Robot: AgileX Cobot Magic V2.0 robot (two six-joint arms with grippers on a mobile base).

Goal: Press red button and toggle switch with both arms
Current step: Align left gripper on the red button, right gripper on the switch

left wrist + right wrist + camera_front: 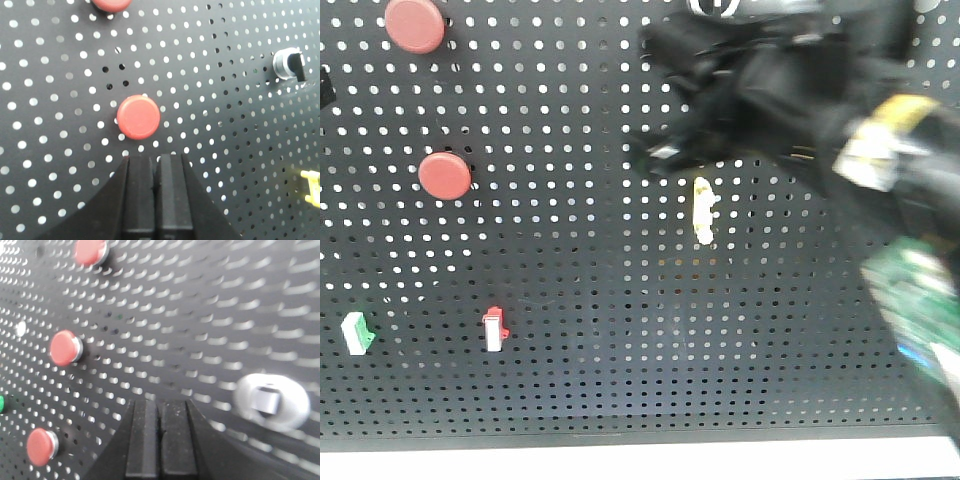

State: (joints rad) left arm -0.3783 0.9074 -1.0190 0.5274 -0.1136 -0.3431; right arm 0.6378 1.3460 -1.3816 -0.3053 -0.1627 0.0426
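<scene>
L tool (pixel 156 161) just below red btn (pixel 138 117)

Your robot is matte black nearly all over, broken by a few bright patches.

From each wrist camera you see the same kind of gripper. The left gripper (pixel 155 200) and right gripper (pixel 161 440) each end in two blocky, flat-faced plastic fingers (pixel 139 200) with a thin dark seam between them, flaring into a wide, angular black base. In the front view, your arm (pixel 770 90) is a blurred, bulky black mass. It wears a yellow-and-white label band (pixel 882 135), its print too smeared to read, and below it sits an exposed green circuit board (pixel 920 295).
</scene>
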